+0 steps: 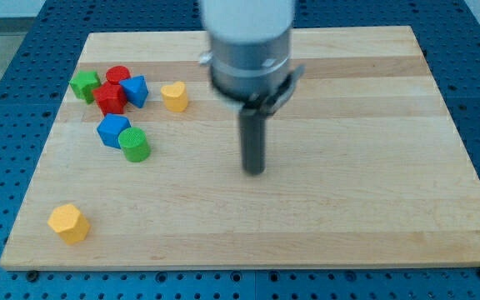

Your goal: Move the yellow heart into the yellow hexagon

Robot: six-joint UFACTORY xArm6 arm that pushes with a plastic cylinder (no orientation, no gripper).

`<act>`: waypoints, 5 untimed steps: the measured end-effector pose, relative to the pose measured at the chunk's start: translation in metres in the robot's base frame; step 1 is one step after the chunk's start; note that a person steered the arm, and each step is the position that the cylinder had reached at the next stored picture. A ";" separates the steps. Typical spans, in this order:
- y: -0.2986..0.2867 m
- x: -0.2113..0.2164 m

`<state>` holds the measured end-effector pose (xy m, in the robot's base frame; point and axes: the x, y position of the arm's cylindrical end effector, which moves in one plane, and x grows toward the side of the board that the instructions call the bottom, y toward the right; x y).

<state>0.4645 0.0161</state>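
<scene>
The yellow heart (pixel 174 97) lies on the wooden board at the view's upper left. The yellow hexagon (pixel 68 222) lies near the board's lower left corner, far below and left of the heart. My tip (pixel 255 171) is the lower end of the dark rod near the board's middle, to the right of and below the heart, apart from every block.
A cluster sits left of the heart: a green star (pixel 85 85), a red cylinder (pixel 118 76), a red star (pixel 110 98), a blue block (pixel 135 90), a second blue block (pixel 113 130) and a green cylinder (pixel 134 144). The wooden board (pixel 348 217) lies on a blue perforated table.
</scene>
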 end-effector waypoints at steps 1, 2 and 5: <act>0.004 -0.081; -0.023 -0.132; -0.157 -0.074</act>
<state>0.3902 -0.1407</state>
